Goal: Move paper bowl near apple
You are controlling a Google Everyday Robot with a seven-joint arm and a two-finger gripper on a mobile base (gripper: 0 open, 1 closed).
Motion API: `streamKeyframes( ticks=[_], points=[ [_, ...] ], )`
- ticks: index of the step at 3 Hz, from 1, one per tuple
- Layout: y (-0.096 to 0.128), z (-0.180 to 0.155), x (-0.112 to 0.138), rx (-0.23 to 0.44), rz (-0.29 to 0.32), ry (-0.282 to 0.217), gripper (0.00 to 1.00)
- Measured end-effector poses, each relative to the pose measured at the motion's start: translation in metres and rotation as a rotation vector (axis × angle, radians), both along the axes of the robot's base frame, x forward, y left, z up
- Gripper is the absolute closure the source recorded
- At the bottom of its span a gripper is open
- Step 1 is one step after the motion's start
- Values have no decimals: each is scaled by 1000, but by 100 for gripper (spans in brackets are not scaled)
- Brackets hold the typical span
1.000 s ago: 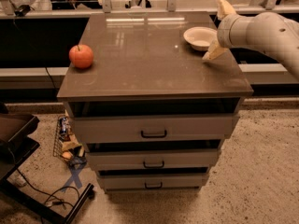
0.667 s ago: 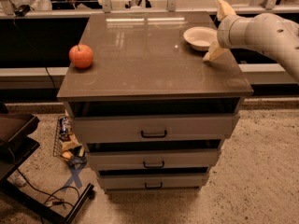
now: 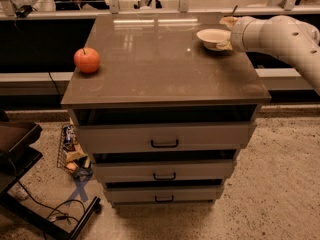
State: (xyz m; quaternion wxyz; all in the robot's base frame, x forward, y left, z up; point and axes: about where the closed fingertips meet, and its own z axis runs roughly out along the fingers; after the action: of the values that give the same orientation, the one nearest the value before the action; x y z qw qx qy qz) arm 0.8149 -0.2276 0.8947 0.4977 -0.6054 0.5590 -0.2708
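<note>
The off-white paper bowl (image 3: 212, 36) sits at the far right of the brown cabinet top (image 3: 160, 69). My gripper (image 3: 228, 33) comes in from the right on a white arm, and its fingers are closing around the bowl's right rim, one behind it and one in front. The red-orange apple (image 3: 87, 60) rests near the left edge of the top, far from the bowl, with bare surface between them.
The cabinet has three drawers with dark handles (image 3: 164, 144). A counter with railings runs behind it. A dark cart (image 3: 20, 149) stands at the lower left, with litter and cables on the floor beside it.
The gripper's fingers have drawn closer together around the bowl's right rim and the arm has shifted slightly left. The bowl sits a touch higher in view. The apple has not moved.
</note>
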Motion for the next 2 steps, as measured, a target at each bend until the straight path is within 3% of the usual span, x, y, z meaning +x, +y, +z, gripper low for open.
streamKeyframes(
  ticks=[2],
  points=[
    [4, -4, 1, 1, 6, 4, 96]
  ],
)
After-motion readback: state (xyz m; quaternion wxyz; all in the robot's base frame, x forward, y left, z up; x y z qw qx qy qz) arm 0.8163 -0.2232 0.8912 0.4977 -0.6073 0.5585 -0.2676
